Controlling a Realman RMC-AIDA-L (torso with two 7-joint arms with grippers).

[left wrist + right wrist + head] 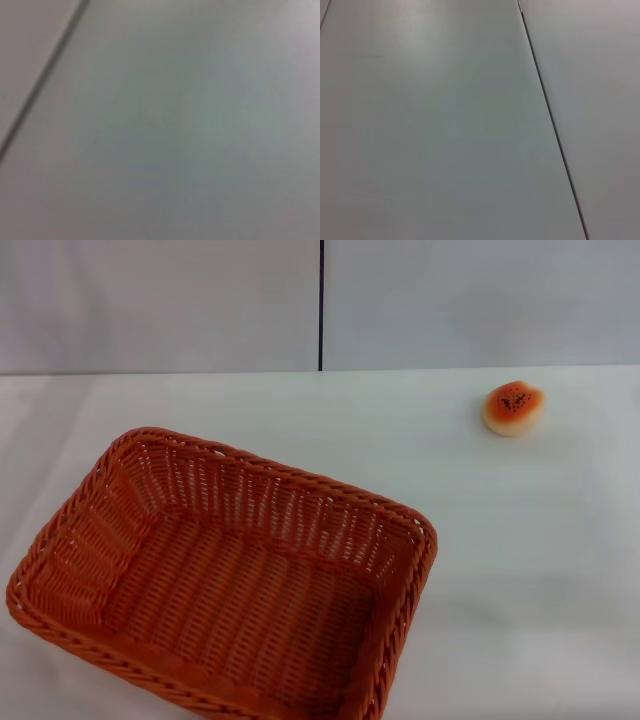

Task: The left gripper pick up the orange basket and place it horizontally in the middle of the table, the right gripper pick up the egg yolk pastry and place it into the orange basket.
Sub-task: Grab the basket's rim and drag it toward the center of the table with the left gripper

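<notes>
Orange basket sits askew on table, pastry well apart.

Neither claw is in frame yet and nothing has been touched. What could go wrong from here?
The orange basket sits skewed at the table's near left, partly out of the head view, so a grasp on its braided rim may tip it or leave it crooked. The egg yolk pastry is small, round and far right; it might roll or get squashed. Both wrist views show only blank panels, giving no guidance.
</notes>
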